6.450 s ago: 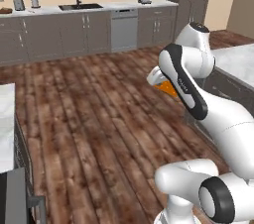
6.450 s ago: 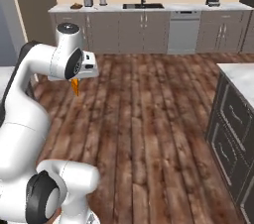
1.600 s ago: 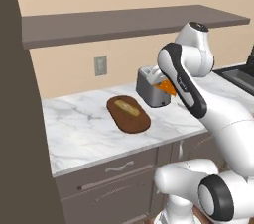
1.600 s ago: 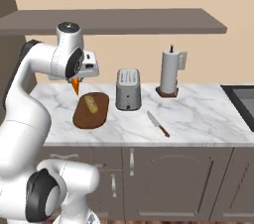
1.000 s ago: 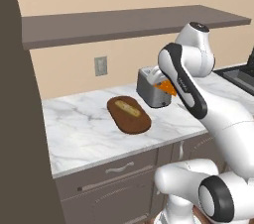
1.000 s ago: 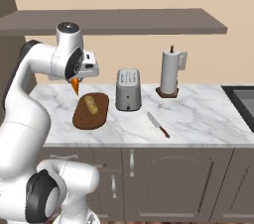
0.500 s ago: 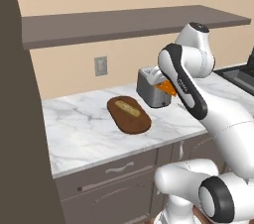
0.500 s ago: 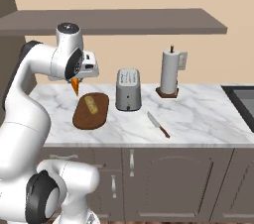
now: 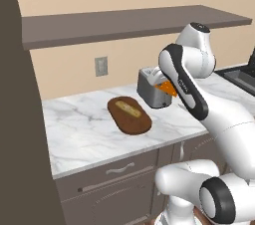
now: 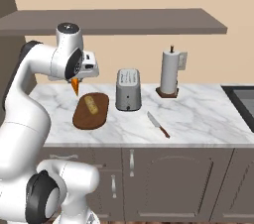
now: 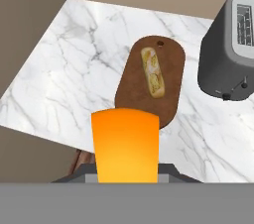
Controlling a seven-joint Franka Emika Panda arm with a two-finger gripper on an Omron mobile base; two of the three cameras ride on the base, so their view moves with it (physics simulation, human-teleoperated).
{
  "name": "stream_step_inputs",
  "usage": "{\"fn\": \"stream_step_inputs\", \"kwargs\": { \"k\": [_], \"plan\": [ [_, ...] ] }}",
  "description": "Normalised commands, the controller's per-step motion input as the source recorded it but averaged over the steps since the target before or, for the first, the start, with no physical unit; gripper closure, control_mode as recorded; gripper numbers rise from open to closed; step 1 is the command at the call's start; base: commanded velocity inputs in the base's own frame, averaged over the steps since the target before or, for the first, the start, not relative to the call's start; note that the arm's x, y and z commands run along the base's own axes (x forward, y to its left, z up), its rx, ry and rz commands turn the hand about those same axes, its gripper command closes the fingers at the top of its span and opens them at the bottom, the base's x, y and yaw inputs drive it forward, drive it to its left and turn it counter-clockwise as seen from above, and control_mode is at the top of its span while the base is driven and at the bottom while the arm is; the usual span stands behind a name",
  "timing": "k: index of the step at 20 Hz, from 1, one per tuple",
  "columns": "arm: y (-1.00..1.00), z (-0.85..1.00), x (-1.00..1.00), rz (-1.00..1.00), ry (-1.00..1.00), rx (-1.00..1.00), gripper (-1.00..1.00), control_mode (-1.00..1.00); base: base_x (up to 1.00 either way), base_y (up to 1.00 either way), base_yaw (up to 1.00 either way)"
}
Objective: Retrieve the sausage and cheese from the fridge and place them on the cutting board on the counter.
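Note:
My gripper point(image 10: 76, 82) is shut on the cheese point(image 11: 126, 143), a bright orange wedge that hangs point down point(image 10: 75, 89) in the air. It hovers above the counter point(image 9: 84, 129) near the front end of the cutting board point(image 11: 139, 100). The oval dark brown board point(image 10: 89, 117) lies flat on the marble, left of the toaster. A tan-yellow lumpy food item point(image 11: 153, 72) rests on the board's far half. In the left base view the cheese point(image 9: 168, 88) shows in front of the toaster. The sausage and the fridge are out of view.
A grey toaster point(image 10: 128, 89) stands right of the board. Further right are a knife point(image 10: 158, 125), a paper towel roll point(image 10: 169, 72) and a sink edge point(image 10: 243, 99). A brown wall shelf point(image 9: 124, 20) runs overhead. A dark tall cabinet point(image 9: 20, 119) bounds the counter's left end.
The base has driven from the open wooden floor to this counter, cheese held throughout. Over the last second nothing has visibly moved.

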Motion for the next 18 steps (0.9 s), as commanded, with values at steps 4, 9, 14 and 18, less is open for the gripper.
{"fn": "stream_step_inputs", "kwargs": {
  "k": [4,9,14,18],
  "plan": [
    [0.00,0.00,0.00,0.00,0.00,0.00,1.00,-1.00,0.00,0.00,0.00],
    [0.00,0.00,-0.05,0.00,-0.01,0.00,1.00,-1.00,0.00,0.00,0.00],
    [0.45,-0.65,0.57,-0.03,0.07,-0.02,1.00,-1.00,0.00,0.00,0.00],
    [0.87,-0.70,0.60,-0.04,0.06,-0.01,1.00,-1.00,0.00,0.00,0.00]
  ]
}}
